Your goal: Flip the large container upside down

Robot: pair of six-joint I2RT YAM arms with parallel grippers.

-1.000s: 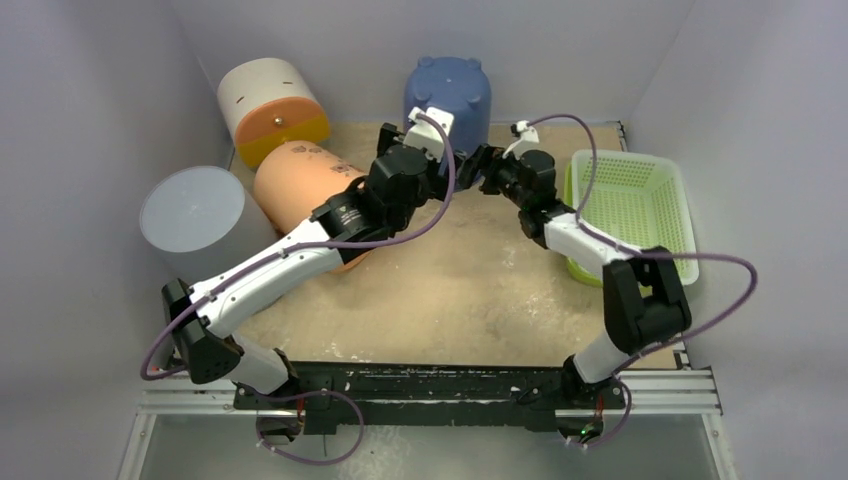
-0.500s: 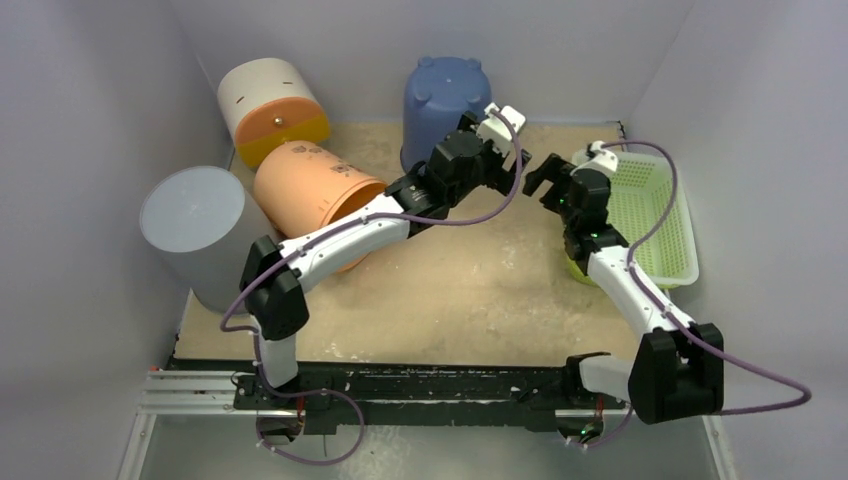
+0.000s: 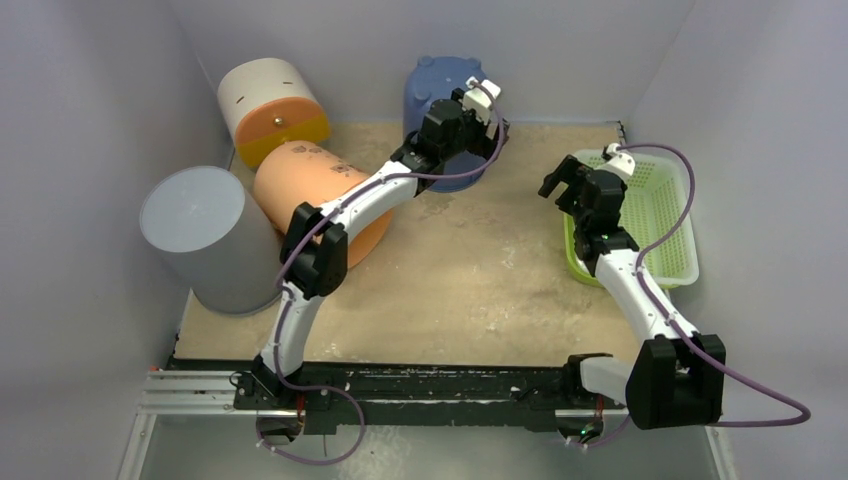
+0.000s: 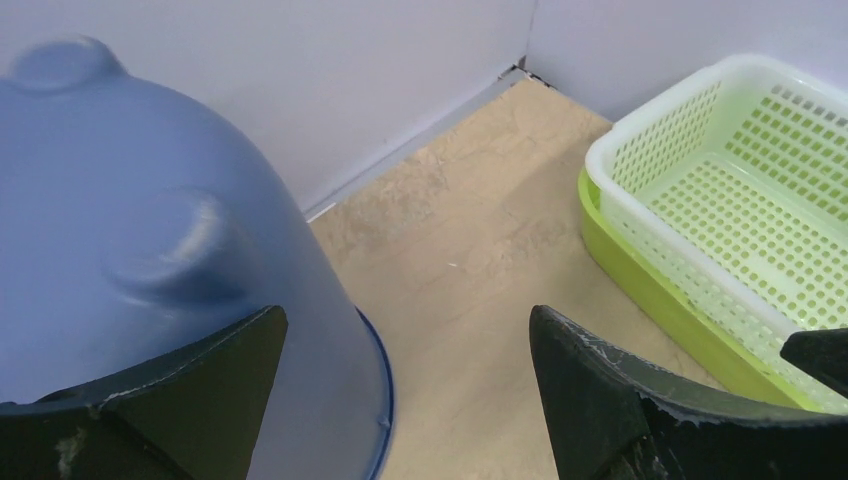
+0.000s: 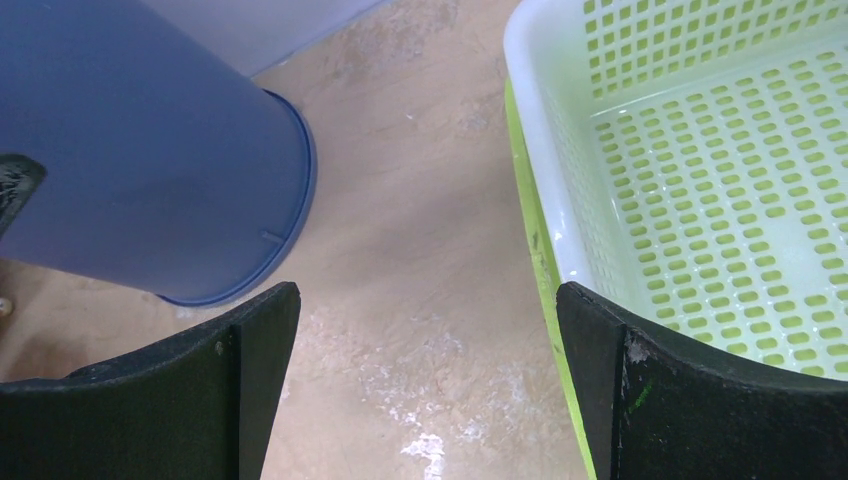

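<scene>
Plain, pale lilac-grey walls (image 3: 560, 50) close the space in on three sides. Ahead of the left hand (image 4: 400, 400) and to its right, the back wall meets the side wall in a dark corner seam (image 4: 531, 35). Under both hands lies the desk (image 3: 480, 270), a sandy tan top, with whitish scuffs (image 5: 430, 445) just below the right hand (image 5: 425, 390). Well behind the hands, a black rail (image 3: 430, 382) and an aluminium rail (image 3: 190, 395) edge the desk. The light is soft and even.
</scene>
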